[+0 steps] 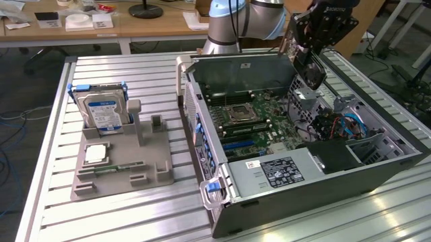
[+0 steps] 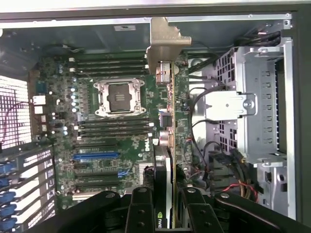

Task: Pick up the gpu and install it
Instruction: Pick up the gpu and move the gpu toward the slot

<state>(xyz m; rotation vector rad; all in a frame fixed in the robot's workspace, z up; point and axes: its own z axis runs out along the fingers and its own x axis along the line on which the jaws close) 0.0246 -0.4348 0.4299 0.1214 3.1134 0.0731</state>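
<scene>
My gripper (image 1: 318,46) hangs above the open computer case (image 1: 377,174), near its far right corner in the exterior view. It is shut on the gpu (image 1: 313,70), a thin dark card that points down toward the case. In the wrist view the gpu (image 2: 168,141) shows edge-on, running away from my gripper (image 2: 167,211), and its metal bracket (image 2: 164,41) is at the far end. The black fingers (image 2: 141,211) clamp it from both sides. Below the card lies the green motherboard (image 2: 112,131) with a blue slot (image 2: 95,156). The card is above the board, not seated.
A grey fixture (image 1: 118,166) on the slatted table holds an upright silver hard drive (image 1: 102,111) and a narrow green memory stick (image 1: 111,169). Inside the case are the processor socket (image 2: 119,97), a metal drive cage (image 2: 257,111) and loose cables (image 1: 336,126). Desks stand behind.
</scene>
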